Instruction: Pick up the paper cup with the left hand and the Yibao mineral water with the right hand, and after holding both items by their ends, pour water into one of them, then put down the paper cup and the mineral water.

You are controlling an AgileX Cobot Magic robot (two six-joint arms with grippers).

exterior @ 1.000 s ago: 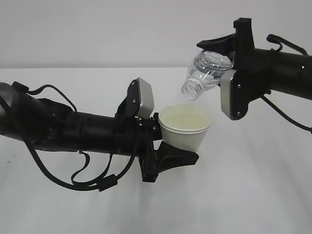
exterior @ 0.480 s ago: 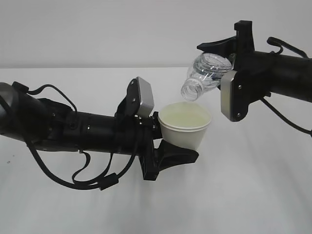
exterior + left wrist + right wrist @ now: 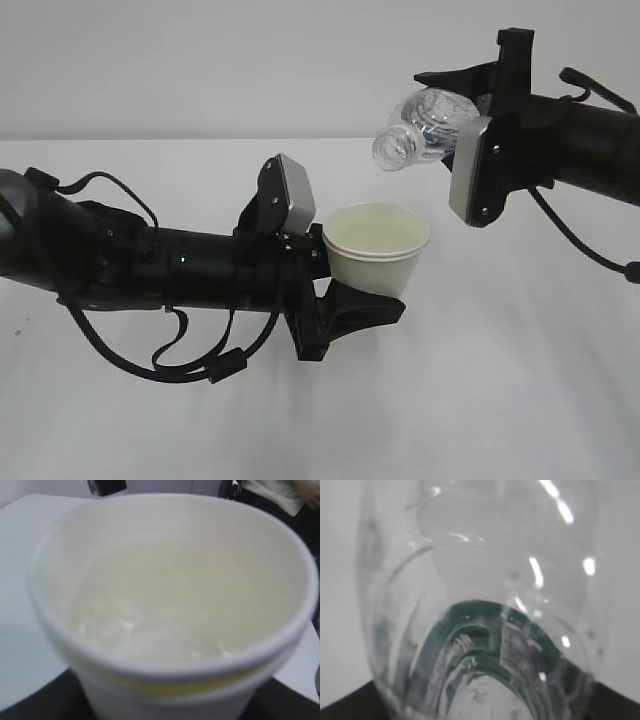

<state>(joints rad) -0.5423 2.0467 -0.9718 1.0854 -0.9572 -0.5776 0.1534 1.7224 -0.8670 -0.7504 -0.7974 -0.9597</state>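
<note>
The left hand (image 3: 345,290) has its jaws set partway apart around the paper cup (image 3: 376,245), gripping its lower half and holding it upright above the desk (image 3: 480,400), water inside. The right hand (image 3: 485,110) clamps the Yibao mineral water (image 3: 425,125) at a similar width, bottle tipped with its open neck pointing left, above and just right of the cup's rim, not touching it.

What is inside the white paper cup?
The paper cup shows a pale cream-yellow inside with shiny glints low down, which look like clear water. How deep it is cannot be told, and the cup's bottom is too blurry to make out.
</note>
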